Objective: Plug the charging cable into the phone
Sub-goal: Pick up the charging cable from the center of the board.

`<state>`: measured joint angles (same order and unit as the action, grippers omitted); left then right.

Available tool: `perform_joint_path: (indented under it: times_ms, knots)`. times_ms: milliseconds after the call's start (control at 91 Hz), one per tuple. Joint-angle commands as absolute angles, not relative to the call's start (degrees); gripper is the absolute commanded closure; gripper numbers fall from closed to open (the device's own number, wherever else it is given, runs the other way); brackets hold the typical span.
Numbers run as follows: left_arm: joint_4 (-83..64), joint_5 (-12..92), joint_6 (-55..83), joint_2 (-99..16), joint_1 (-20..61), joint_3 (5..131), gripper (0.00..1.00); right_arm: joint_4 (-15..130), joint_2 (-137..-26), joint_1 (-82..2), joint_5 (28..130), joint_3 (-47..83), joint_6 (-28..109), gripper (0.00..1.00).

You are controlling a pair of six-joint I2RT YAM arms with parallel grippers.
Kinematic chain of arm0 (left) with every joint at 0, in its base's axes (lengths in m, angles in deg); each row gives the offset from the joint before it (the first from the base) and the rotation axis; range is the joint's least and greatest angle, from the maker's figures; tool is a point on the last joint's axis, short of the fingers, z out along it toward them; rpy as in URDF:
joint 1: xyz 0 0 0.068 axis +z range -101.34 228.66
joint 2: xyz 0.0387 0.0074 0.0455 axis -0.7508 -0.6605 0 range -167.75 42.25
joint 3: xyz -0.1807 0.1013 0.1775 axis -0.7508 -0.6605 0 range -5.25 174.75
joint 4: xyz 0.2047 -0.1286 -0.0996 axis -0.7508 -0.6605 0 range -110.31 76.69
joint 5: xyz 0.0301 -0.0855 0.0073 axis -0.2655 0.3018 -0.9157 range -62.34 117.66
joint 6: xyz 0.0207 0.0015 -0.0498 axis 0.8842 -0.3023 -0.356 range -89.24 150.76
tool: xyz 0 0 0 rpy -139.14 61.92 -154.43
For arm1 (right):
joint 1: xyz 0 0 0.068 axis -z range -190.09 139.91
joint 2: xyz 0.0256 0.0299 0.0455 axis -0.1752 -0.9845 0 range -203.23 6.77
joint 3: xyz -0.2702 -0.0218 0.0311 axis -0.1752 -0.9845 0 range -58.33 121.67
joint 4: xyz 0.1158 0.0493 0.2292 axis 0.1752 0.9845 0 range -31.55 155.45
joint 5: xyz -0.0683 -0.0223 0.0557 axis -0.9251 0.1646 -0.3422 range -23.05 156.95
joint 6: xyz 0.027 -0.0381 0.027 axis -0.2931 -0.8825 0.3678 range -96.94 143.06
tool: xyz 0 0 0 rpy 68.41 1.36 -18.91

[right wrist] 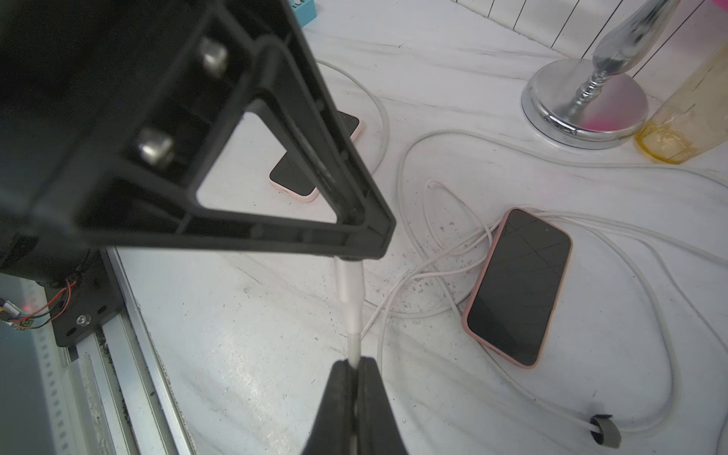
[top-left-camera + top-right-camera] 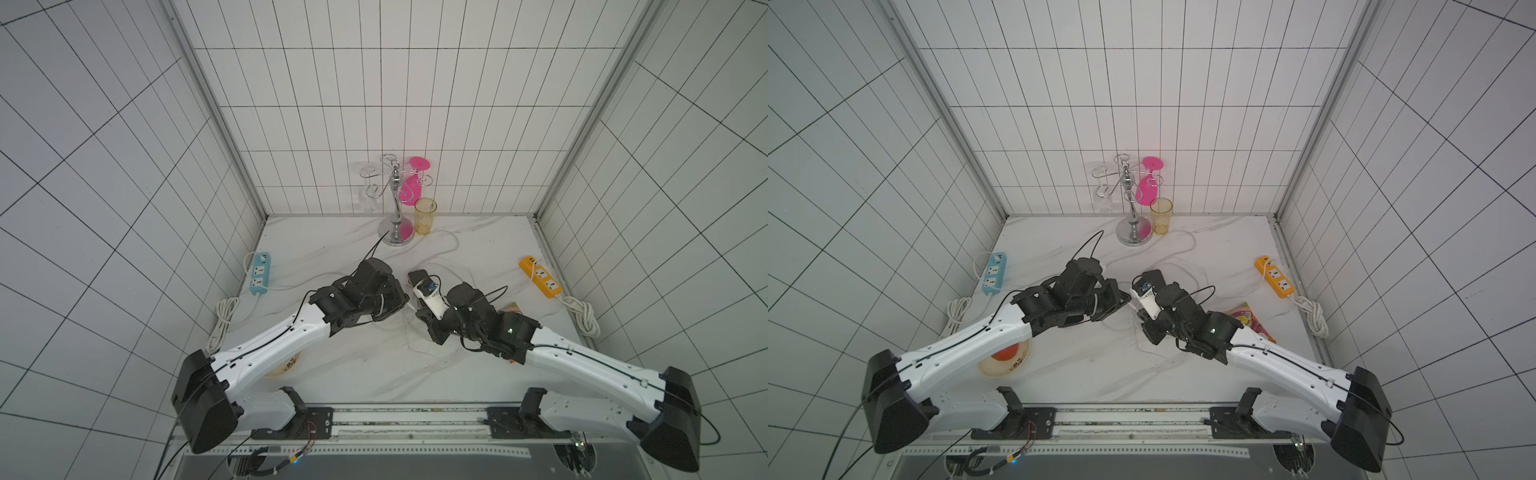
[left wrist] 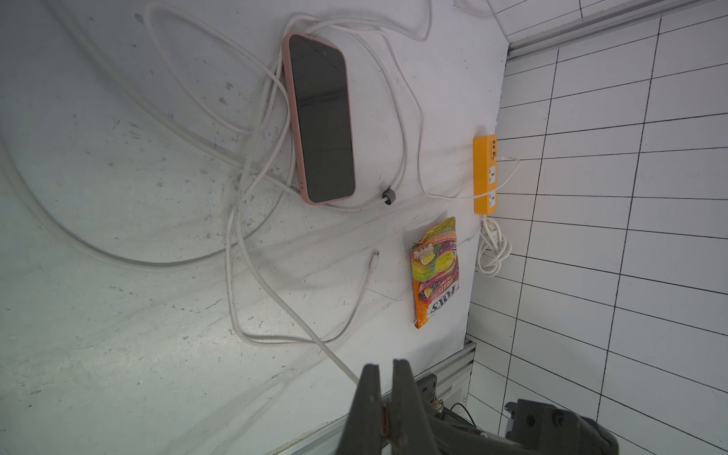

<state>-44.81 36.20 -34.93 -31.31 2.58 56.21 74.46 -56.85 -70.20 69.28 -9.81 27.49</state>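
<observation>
- left claw pressed together, pinching plug end of white charging cable, held above white marble-look counter.
- right claw nips same cable just behind plug boot; the 2 claws sit near each other, short cable stretch straight btwn them.
- pink-cased black-screen phone lies flat on counter, screen up, w/ loose cable loops around it.
- plug well apart from phone.
</observation>
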Motion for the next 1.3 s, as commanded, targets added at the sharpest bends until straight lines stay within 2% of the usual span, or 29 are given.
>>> perform_joint_path:
  times_ms: [0, 44, 110, 176, 352, 473, 704, 1022, 1198, 1286]
  knots:
    - [-44.91, 36.19, -26.59, -30.41, 2.17, 58.29, 1.0, 74.93, -55.46, -70.45, 71.32, -6.85, 26.53, 0.61]
    - [-44.02, 36.6, -22.65, -29.12, 2.11, 58.19, 1.0, 75.67, -54.88, -69.85, 74.16, -6.35, 26.11, 0.45]
    - [-43.0, 37.13, -17.21, -26.47, 2.17, 57.55, 1.0, 77.13, -53.67, -68.49, 80.0, -5.48, 25.43, 0.36]
    - [-40.74, 39.0, -12.55, -23.12, 2.17, 56.2, 1.0, 78.45, -52.43, -66.42, 86.81, -4.68, 25.26, 0.32]
    - [-33.81, 45.14, -6.01, -14.76, 2.17, 50.47, 1.0, 78.36, -50.41, -61.69, 102.66, -2.76, 27.49, 0.31]
    - [-30.25, 46.34, -4.31, -10.87, 2.17, 46.63, 1.0, 78.24, -53.07, -61.09, 110.24, -0.17, 30.16, 0.37]
    - [-25.12, 50.43, -3.65, -7.27, 2.17, 42.3, 1.0, 74.92, -56.77, -60.72, 116.27, 0.94, 35.04, 0.51]
    - [-21.9, 52.7, -4.07, -4.58, 2.17, 39.27, 1.0, 73.01, -57.41, -59.44, 117.7, -1.05, 36.55, 0.58]
    - [-20.74, 53.27, -4.67, -4.65, 2.17, 38.64, 1.0, 69.16, -57.7, -58.17, 121.58, -2.06, 39.47, 0.74]
    - [-19.41, 53.56, -5.14, -4.68, 2.17, 38.07, 1.0, 67.7, -58.13, -58.21, 123.1, -2.46, 40.31, 0.78]
